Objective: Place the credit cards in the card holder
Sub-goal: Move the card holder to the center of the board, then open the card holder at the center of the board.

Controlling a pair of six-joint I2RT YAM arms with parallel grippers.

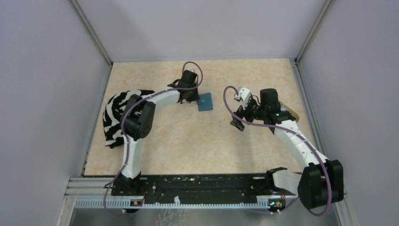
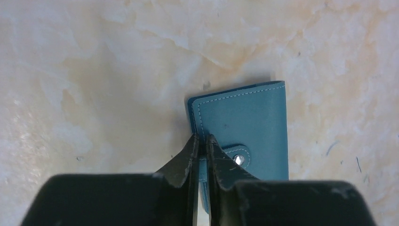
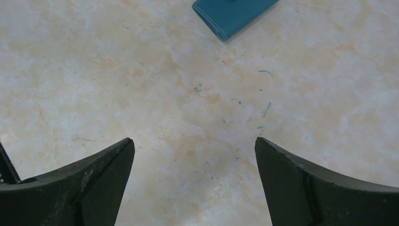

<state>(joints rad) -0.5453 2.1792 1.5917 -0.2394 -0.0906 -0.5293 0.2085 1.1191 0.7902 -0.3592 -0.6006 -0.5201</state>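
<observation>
The teal card holder (image 1: 205, 101) lies folded shut on the table at mid back. In the left wrist view it (image 2: 254, 122) shows its stitched cover and its snap tab (image 2: 239, 159). My left gripper (image 2: 201, 139) is shut on the holder's left edge, with a thin strip of teal between the jaws; in the top view it (image 1: 192, 98) sits at the holder's left side. My right gripper (image 3: 195, 141) is wide open and empty over bare table, with the holder's corner (image 3: 233, 14) ahead of it. In the top view it (image 1: 237, 123) hangs right of the holder. No credit card shows plainly.
A black-and-white striped cloth (image 1: 117, 115) lies bunched at the left wall behind the left arm. A beige tray edge (image 1: 289, 112) peeks out behind the right wrist, its contents hidden. Grey walls close in the table on three sides.
</observation>
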